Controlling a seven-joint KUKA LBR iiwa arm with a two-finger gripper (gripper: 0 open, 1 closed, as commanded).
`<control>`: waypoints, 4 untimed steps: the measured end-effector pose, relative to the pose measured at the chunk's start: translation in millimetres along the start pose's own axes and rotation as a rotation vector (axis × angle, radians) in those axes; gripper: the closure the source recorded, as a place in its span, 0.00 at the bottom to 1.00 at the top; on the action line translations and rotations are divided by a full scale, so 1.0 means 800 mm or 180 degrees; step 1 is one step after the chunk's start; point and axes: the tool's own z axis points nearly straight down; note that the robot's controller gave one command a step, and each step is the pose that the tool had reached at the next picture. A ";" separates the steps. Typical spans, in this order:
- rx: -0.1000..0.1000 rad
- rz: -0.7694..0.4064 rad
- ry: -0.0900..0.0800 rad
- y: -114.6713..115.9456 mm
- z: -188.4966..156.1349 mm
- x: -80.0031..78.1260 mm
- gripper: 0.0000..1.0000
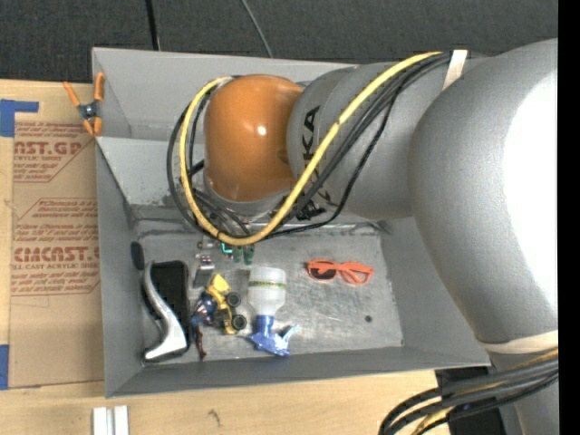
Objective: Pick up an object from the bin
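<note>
Item: grey metal bin [118,243], middle of the frame, with loose things on its floor, mostly toward the lower left.

Arm: big grey arm [471,170] coming in from the right of the frame. It ends in an orange cover [246,134] at upper centre, with yellow and black cables [299,193] looped around it.

Gripper [220,254]: a little of its dark and metal body pokes out under the lower edge of the orange cover, low over the bin floor at centre left. Whether it is set wide or narrow cannot be told, and nothing can be seen held in it.

Things nearest the gripper, just below it in the frame:
- yellow-and-black toy [217,288], small, part of a tight cluster of dark bits.
- white bottle [266,290] with a pale green band, just right of the toy and touching the cluster.
- blue spray-trigger head [271,338], attached to the lower end of the bottle, near the bin's lower wall.

Other contents:
- black-and-white handled tool [164,314], curved, lying lengthwise at lower left beside the left wall.
- small black piece [137,256], above that tool.
- orange sunglasses [340,271], lying flat to the right of centre, well apart from the cluster.
</note>
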 end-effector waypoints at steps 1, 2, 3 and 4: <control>-0.0005 -0.0246 -0.0024 -0.006 0.016 0.015 0.00; 0.0001 -0.0789 0.0004 -0.026 0.044 0.039 0.00; 0.0000 -0.0967 0.0002 -0.061 0.039 0.028 0.00; 0.0003 -0.1470 -0.0004 -0.076 0.032 0.007 0.00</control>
